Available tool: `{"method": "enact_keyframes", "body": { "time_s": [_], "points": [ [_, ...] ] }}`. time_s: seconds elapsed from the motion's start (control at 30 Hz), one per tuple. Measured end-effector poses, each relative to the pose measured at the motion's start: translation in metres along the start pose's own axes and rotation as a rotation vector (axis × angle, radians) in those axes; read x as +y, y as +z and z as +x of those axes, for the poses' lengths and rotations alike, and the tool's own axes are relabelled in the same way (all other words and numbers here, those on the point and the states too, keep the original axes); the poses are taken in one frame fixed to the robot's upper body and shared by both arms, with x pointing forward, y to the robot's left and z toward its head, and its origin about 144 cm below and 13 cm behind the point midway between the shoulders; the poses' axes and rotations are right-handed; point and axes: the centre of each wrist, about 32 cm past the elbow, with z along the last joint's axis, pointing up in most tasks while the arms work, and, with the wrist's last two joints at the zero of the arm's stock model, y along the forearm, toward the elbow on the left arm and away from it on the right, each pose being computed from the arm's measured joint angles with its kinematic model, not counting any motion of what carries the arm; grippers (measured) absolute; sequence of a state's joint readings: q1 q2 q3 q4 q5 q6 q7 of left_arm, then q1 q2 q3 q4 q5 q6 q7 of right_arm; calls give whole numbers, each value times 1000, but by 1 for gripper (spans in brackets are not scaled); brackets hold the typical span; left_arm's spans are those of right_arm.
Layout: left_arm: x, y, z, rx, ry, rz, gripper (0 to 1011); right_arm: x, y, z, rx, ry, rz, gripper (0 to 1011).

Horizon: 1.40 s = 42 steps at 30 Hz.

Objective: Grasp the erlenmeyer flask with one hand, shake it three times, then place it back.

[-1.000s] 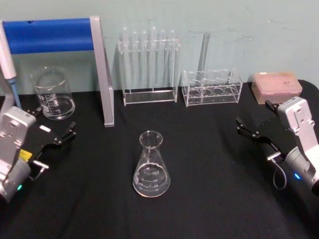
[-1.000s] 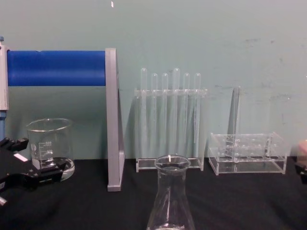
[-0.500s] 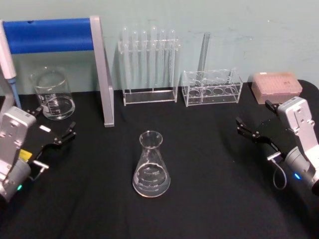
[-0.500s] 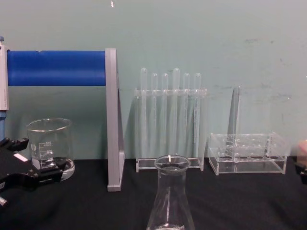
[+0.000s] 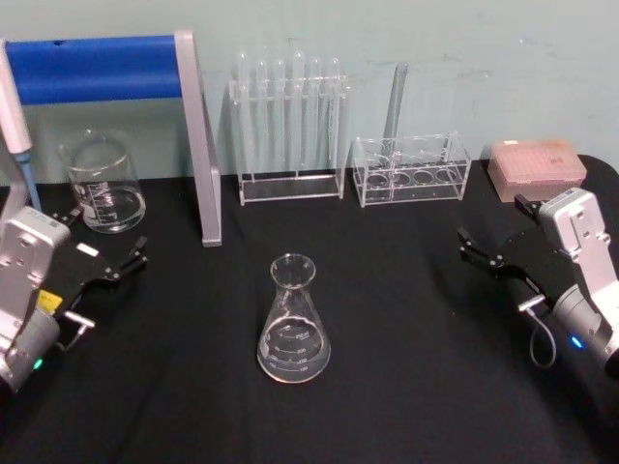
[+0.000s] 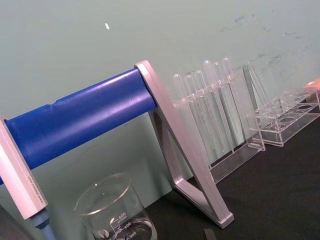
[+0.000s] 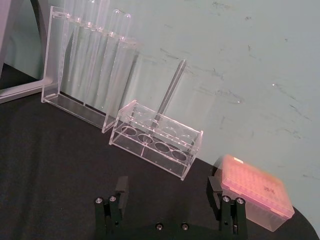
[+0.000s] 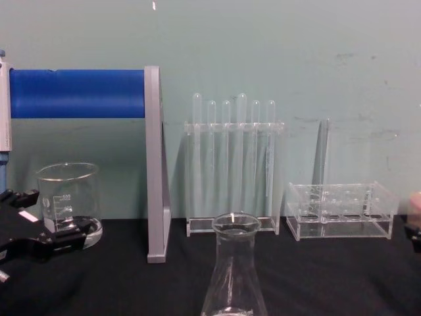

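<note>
We see a bench [image 5: 406,377] draped in black cloth, set against a pale green wall [image 5: 484,58]. Our left pincer [image 5: 102,240] is well above the cloth and released, its jaws spread. A beaker [image 5: 102,184] stands just beyond it, and a blue-barred stand [image 5: 97,68] rises behind that. Our right pincer [image 5: 500,227] is released too, jaws wide apart, with a low rack [image 5: 411,169] beyond it and a pink box [image 5: 537,166] just beside it. The flask [image 5: 293,319] stands upright on the bench between the two pincers, well apart from each and a little nearer our body. It is clear glass. Its wide round base tapers to a short neck with a flared rim, and white graduations mark its lower wall.
</note>
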<state>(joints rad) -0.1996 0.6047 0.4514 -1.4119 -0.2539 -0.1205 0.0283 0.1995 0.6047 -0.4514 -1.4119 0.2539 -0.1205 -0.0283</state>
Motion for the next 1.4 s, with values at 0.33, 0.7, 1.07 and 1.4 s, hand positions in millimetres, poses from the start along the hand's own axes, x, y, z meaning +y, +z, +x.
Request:
{"method": "enact_keyframes", "body": {
  "time_s": [0.33,0.7,1.07,1.4],
  "points": [
    [0,0,0,0,0,0,1001,0,0,0,0,0,0,1000],
    [0,0,0,0,0,0,1001,0,0,0,0,0,0,1000],
    [0,0,0,0,0,0,1001,-10,3,-1,22,49,20,1000],
    [0,0,0,0,0,0,1001,-28,12,-8,81,124,51,1000]
  ]
}}
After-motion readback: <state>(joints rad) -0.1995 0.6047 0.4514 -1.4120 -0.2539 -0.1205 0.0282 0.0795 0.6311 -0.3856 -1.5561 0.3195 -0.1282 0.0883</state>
